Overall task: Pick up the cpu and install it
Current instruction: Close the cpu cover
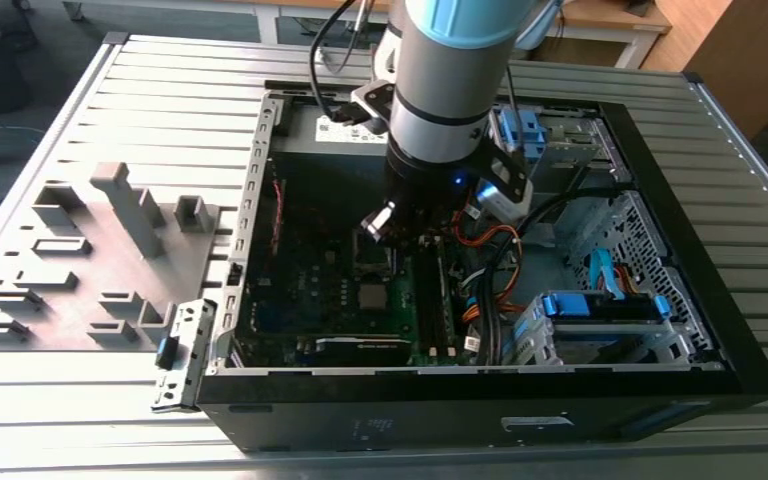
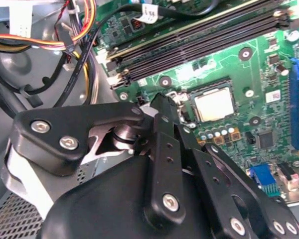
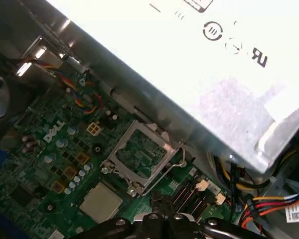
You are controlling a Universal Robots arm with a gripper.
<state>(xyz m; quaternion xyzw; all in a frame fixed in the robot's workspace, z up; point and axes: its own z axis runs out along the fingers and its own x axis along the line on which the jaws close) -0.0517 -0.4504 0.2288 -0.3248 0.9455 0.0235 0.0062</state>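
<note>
Setup: open computer case (image 1: 491,400) lies on its side on the slatted metal bench (image 1: 157,90). A grey fixture block (image 1: 91,260) with moulded posts and recesses sits on the bench at the exterior view's left, just beside the case wall.

Arm: reaches down into the case from above. The pincer (image 1: 387,228) hangs over the green motherboard (image 1: 317,290).

Pincer state: in both wrist views the fingertips are drawn together, with nothing seen between them (image 2: 160,102) (image 3: 162,204). It has hold of nothing.

Cpu: the cpu (image 2: 214,106) lies flat in its socket on the motherboard, silver-grey top facing up and a dark socket border around it. In the exterior view it shows as a pale square (image 1: 375,295) apart from the pincer tips. In the second wrist view the tips sit near the socket's edge but off the chip. I cannot tell whether they touch the board.

Socket hardware: in the first wrist view a metal retention frame (image 3: 139,152) is swung open just beside the cpu (image 3: 100,201), with green board showing through its window.

Surroundings:
- Two long black memory slots (image 2: 204,35) run past the socket.
- A big grey box (image 3: 189,59) with a white label overhangs the board.
- A bundle of orange and yellow cables (image 2: 65,30) runs along the case wall.
- A blue drive caddy (image 1: 598,305) sits at the exterior view's right.
</note>
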